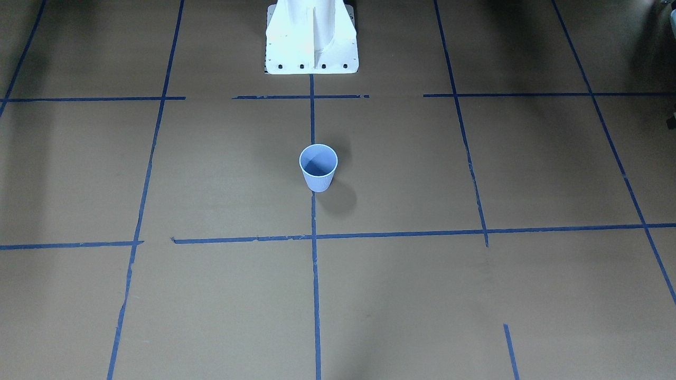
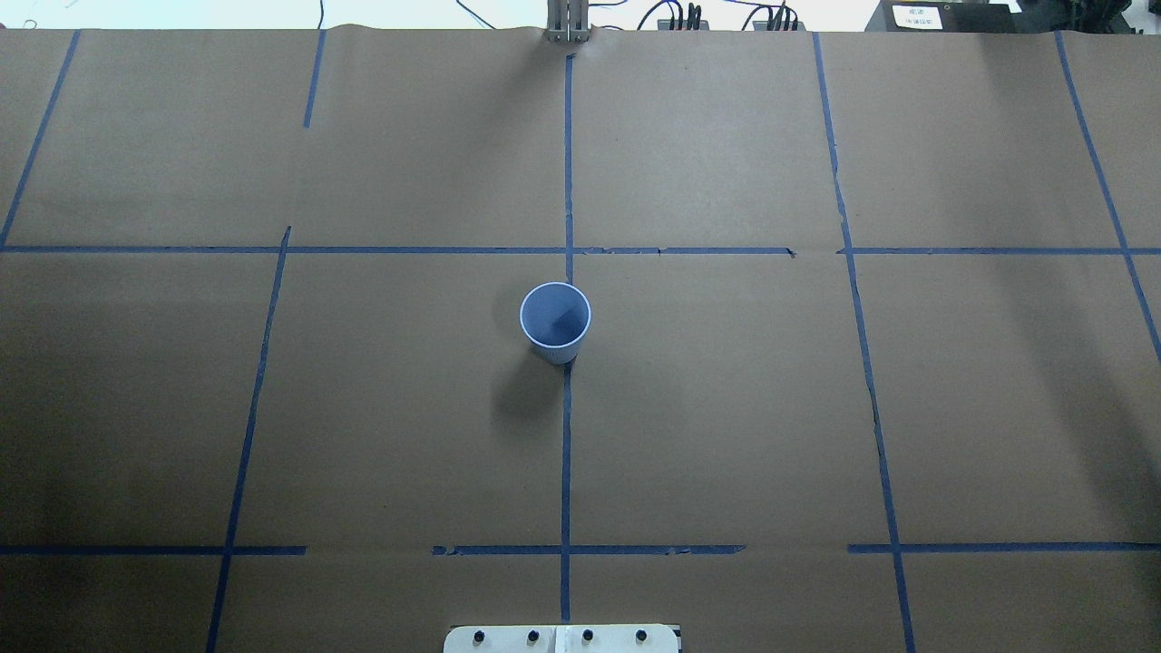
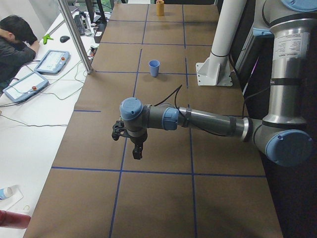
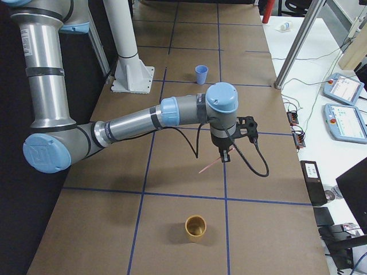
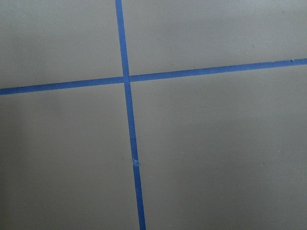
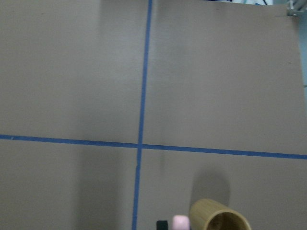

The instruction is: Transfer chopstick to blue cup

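Note:
The light-blue ribbed blue cup [image 1: 318, 168] [image 2: 555, 322] stands upright and empty at the table's centre, small and far in both side views [image 3: 154, 68] [image 4: 201, 74]. No arm is near it. In the exterior right view my right gripper [image 4: 225, 157] hangs above the paper toward the table's right end, with the pale pink chopstick [image 4: 211, 166] slanting down from its fingers. The chopstick's pink end [image 6: 181, 222] shows at the bottom edge of the right wrist view. My left gripper [image 3: 137, 151] hovers over the table's left end; I cannot tell whether it is open or shut.
A tan bamboo cup [image 4: 195, 228] [image 6: 219, 219] stands near the right gripper, toward the table's right end. The white robot pedestal [image 1: 311, 47] sits at the middle of the table's near edge. A person [image 3: 15, 44] and teach pendants [image 4: 346, 121] are beyond the table's far edge.

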Controlling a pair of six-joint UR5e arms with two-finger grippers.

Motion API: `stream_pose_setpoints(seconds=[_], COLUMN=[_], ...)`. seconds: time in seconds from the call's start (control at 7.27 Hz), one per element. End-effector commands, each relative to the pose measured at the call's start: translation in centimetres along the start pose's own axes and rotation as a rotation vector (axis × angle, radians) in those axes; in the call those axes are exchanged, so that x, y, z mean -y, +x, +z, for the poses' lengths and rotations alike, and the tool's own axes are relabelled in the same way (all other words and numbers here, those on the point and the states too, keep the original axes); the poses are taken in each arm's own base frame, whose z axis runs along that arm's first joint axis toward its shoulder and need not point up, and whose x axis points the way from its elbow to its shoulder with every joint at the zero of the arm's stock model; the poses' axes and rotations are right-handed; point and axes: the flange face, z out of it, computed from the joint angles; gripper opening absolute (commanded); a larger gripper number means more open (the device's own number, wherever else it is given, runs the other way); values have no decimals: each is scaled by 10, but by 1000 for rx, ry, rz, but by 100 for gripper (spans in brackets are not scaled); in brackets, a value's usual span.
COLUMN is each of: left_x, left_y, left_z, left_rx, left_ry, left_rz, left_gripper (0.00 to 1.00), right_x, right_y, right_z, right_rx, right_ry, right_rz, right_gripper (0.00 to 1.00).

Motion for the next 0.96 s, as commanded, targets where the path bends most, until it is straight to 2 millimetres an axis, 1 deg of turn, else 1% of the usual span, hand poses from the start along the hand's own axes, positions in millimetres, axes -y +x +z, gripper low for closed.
stream_pose_setpoints(seconds=[0.0, 0.14, 0.28, 0.41, 0.55, 0.83], left_x=[0, 0, -7, -17, -22, -22], left_y=[3, 2, -4, -11, -13, -13], left_z=[-3, -2, 3, 9, 11, 11], left_rx=[-2, -1, 5, -1, 1, -1], left_ry=[6, 4, -10, -21, -25, -26], left_rz=[6, 4, -9, -20, -23, -24], left_gripper=[100, 100, 100, 100, 100, 100], right_x=[18, 39, 44, 50, 48, 40], right_y=[-132, -195, -255, -305, -351, -451], right_z=[38, 32, 43, 41, 38, 32], right_rx=[41, 75, 95, 113, 136, 160], right_ry=[-64, -55, -80, -78, -83, -70], right_rz=[114, 165, 211, 235, 286, 427], right_gripper=[0, 0, 0, 0, 0, 0])
